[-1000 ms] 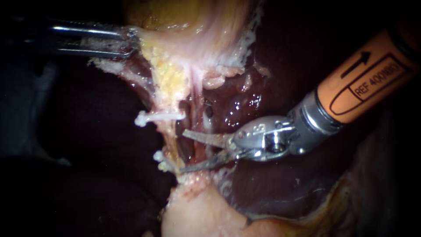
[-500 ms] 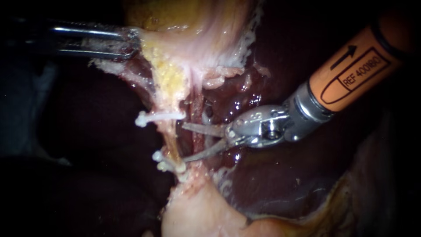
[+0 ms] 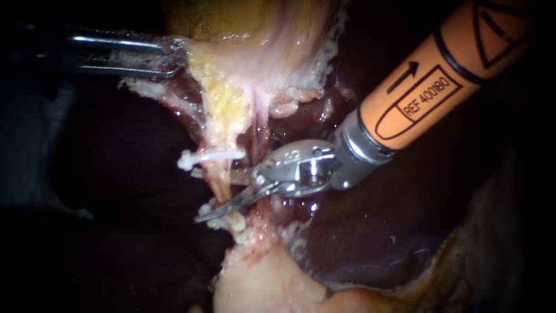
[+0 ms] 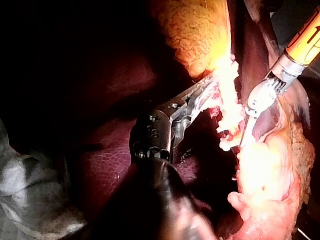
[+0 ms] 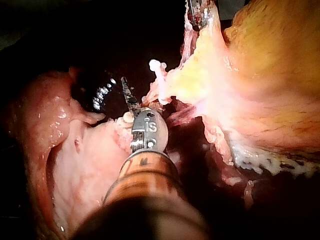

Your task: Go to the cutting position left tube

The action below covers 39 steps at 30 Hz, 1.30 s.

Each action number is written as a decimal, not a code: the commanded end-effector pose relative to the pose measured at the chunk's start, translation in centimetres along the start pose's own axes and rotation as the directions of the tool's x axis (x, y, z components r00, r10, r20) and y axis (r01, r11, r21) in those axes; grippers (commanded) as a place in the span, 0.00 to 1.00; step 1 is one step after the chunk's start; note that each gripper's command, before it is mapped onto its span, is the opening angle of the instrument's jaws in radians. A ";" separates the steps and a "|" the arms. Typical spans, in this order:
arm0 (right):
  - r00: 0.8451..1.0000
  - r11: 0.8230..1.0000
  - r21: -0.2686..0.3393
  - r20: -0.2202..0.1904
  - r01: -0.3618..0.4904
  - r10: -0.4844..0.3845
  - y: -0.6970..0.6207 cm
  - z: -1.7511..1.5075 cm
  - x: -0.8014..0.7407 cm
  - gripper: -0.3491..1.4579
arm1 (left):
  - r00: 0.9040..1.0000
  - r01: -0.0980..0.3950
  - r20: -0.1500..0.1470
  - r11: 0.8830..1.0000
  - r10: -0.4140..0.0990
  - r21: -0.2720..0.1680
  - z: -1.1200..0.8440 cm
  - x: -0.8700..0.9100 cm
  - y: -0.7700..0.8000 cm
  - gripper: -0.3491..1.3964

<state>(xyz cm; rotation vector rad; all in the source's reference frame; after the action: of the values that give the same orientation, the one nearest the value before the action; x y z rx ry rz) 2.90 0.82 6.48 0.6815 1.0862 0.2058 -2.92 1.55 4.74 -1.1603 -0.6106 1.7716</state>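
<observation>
Orange shaft: the right instrument (image 3: 198,196) enters from the upper right and is nearest to the camera. Its metal wrist lies just beside the tubes.
Right jaws: two thin blades, open with a clear gap. One passes in front of the left tube and the other behind it. I cannot tell if they touch it.
Left tube (image 3: 220,182): a pale strand that runs down from the yellow tissue (image 3: 223,104) and stands between the open blades.
Clips: one white clip (image 3: 204,156) crosses the tube just above the blades. The lower white clips (image 3: 234,222) sit just under the lower blade.
Left instrument (image 3: 176,56): it comes in from the left, higher up. Its jaws are closed on the edge of the pale tissue (image 3: 200,55) and grip it from two sides.
Liver (image 3: 370,243): dark red, behind everything.
</observation>
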 end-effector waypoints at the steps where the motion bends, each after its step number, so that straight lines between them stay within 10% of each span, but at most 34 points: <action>1: 1.000 1.000 -0.009 0.001 -0.008 0.008 0.00 0.02 0.01 0.92 | 1.000 0.000 0.000 1.000 0.000 0.000 0.00 0.00 0.00 0.00; 27: 0.994 0.997 -0.009 -0.076 -0.081 0.080 -0.39 0.11 0.52 0.97 | 1.000 0.000 0.001 1.000 0.000 -0.001 0.02 -0.01 0.00 0.00; 39: 0.994 0.997 -0.008 -0.079 -0.080 0.079 -0.38 0.11 0.51 0.97 | 1.000 0.000 0.001 1.000 0.000 -0.002 0.01 -0.01 0.00 0.00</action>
<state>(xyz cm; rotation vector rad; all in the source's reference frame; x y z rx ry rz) 3.17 0.72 5.90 0.7120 1.1337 0.3087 -2.93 1.54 4.75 -1.1603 -0.6127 1.7721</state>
